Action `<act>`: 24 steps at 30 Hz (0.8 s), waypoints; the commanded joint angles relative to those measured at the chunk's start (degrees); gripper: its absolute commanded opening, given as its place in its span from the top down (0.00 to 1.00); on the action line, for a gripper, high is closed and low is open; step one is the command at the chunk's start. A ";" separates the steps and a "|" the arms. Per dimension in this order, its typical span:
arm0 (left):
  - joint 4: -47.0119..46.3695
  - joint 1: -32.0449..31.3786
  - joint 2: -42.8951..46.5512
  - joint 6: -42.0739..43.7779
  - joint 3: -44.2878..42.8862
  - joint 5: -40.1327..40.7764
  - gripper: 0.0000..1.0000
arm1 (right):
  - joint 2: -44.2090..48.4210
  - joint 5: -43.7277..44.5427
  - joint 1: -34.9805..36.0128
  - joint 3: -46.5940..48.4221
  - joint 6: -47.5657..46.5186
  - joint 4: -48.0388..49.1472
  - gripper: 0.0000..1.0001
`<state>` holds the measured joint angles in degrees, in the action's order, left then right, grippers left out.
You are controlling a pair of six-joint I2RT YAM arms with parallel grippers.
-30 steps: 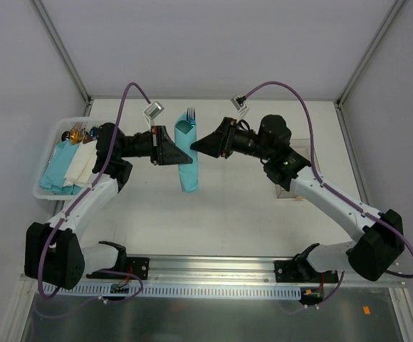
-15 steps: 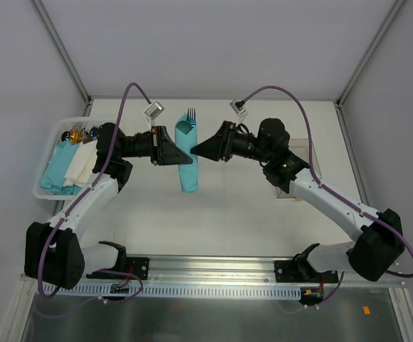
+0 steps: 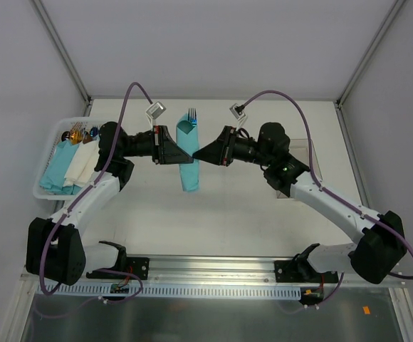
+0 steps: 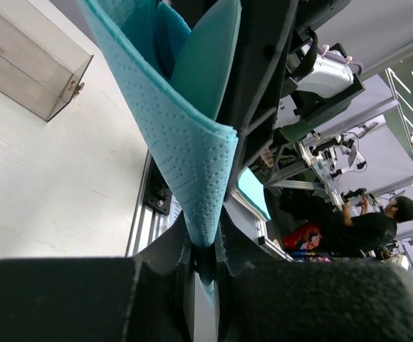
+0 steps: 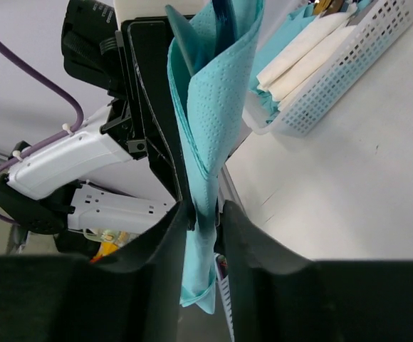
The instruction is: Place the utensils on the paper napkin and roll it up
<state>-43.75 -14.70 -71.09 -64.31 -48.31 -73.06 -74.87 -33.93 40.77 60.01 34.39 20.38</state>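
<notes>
The paper napkin (image 3: pixel 186 160) is rolled into a narrow teal cone held high above the table centre. The utensils sit inside it, with fork tines (image 3: pixel 191 114) sticking out at the far end. My left gripper (image 3: pixel 179 158) is shut on the roll's left side, and in the left wrist view the dotted napkin (image 4: pixel 185 135) runs down between its jaws around a smooth teal utensil (image 4: pixel 208 57). My right gripper (image 3: pixel 196 155) is partly open at the roll's right side. In the right wrist view the napkin (image 5: pixel 213 107) passes between the fingers and its tail hangs below them.
A white basket (image 3: pixel 48 153) at the far left holds teal and white napkin bundles and more cutlery, and it also shows in the right wrist view (image 5: pixel 349 64). A clear plastic box (image 3: pixel 300 165) stands at the right behind the right arm.
My right gripper has closed partway at the napkin roll. The left gripper and the roll have stayed almost still.
</notes>
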 commanded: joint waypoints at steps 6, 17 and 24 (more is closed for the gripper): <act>-3.72 0.20 0.25 -0.29 -3.27 -0.42 1.00 | 2.62 -1.14 0.36 -1.03 -0.38 1.95 0.49; -5.30 0.72 -0.89 -2.04 -3.98 0.11 1.00 | 2.63 -1.75 2.38 -1.83 -2.14 1.33 0.93; -5.65 1.78 -0.89 -2.48 -4.42 0.02 1.00 | 3.50 -0.96 2.56 -2.17 -3.01 -0.69 0.49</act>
<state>-45.15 -13.76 -72.12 -66.15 -50.17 -73.23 -73.19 -34.41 43.05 58.15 32.67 19.35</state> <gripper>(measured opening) 0.063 0.500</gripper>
